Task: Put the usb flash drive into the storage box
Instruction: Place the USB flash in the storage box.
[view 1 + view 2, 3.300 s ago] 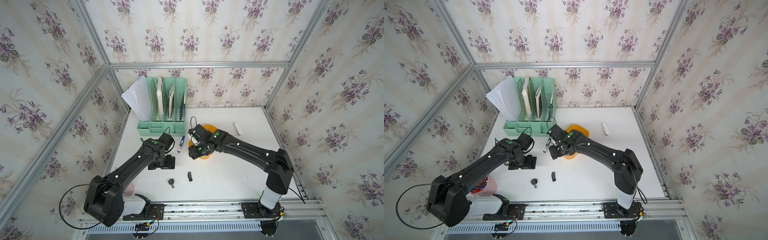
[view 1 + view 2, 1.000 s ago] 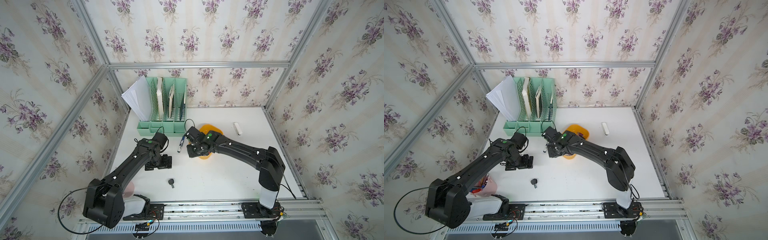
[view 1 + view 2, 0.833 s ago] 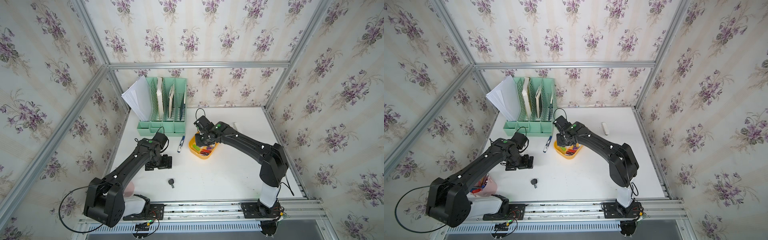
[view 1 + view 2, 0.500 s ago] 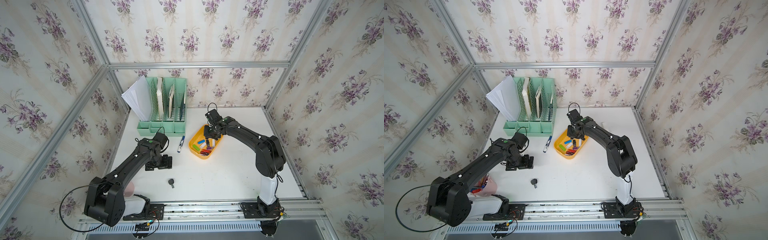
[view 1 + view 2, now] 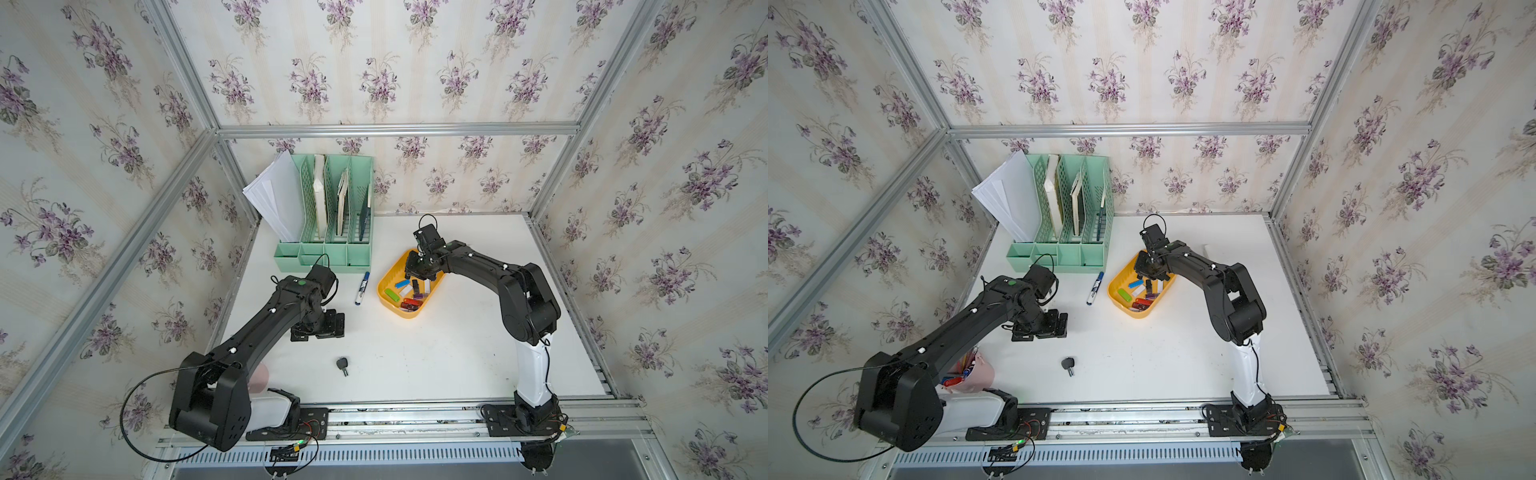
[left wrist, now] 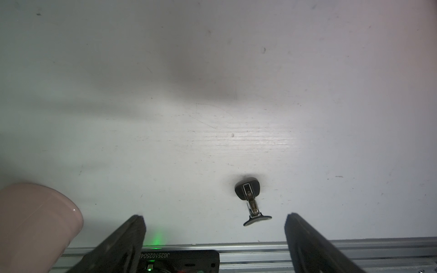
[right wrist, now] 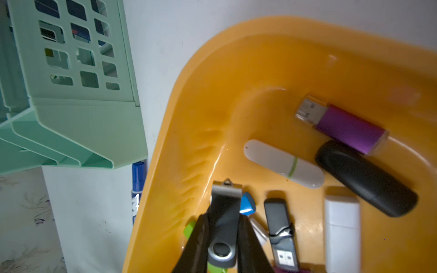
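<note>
One pink pencil cup at the table's near-left corner, half hidden by the left arm; one small black-and-metal item lying alone near the front edge, middle-left; left gripper over bare table toward the left edge, jaws wide apart, nothing between them; one blue marker flat on the table, just beside the left rim of the storage box; one box, mid-table, angled; right gripper over the box's far end, clamped on the usb flash drive, a black-and-silver swivel type, held above the box floor, contact with the drives below unclear; loose drives in the box, seven clear in the right wrist view: purple, white with green band, black oval, white block, black with bare plug, blue, green; others partly hidden; one mint-green file organizer at the far-left, papers and books upright in its slots, near the box; one small white item past the right arm, mostly covered.
</note>
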`<act>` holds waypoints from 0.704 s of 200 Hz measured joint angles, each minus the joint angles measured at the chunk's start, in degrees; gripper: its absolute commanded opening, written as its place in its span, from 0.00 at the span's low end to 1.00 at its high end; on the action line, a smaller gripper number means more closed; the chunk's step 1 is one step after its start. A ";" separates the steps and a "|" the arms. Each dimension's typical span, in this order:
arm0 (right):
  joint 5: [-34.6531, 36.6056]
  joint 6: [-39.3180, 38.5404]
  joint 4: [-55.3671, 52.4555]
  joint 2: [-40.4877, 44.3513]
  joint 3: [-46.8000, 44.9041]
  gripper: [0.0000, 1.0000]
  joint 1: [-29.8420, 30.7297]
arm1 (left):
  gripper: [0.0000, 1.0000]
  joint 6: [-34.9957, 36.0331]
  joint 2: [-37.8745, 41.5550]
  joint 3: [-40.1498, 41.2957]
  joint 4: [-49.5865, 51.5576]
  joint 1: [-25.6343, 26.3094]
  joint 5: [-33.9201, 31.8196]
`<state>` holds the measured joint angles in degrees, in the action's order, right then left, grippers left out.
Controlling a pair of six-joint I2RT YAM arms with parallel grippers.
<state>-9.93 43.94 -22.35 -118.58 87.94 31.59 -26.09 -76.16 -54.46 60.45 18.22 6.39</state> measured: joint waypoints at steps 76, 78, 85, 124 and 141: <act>-3.48 4.15 6.05 -3.72 -0.24 0.15 -1.79 | 0.97 0.04 0.07 0.04 -0.09 0.00 0.02; -3.45 4.17 6.23 -3.74 -0.33 0.15 -2.01 | 0.97 0.04 0.07 0.04 -0.09 0.00 0.02; -3.15 4.35 6.54 -3.82 -0.55 0.15 -2.43 | 0.97 0.04 0.07 0.04 -0.09 0.00 0.02; -4.35 5.35 8.24 -4.63 -0.72 0.15 -2.16 | 0.97 0.04 0.11 0.07 -0.09 0.00 0.02; -4.04 5.53 8.37 -5.35 -0.31 0.15 -2.36 | 0.97 0.15 0.13 0.09 -0.09 0.00 0.04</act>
<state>-13.98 49.47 -13.98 -123.94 87.64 29.23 -25.93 -76.03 -54.37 60.36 18.22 6.44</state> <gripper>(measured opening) 0.229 0.968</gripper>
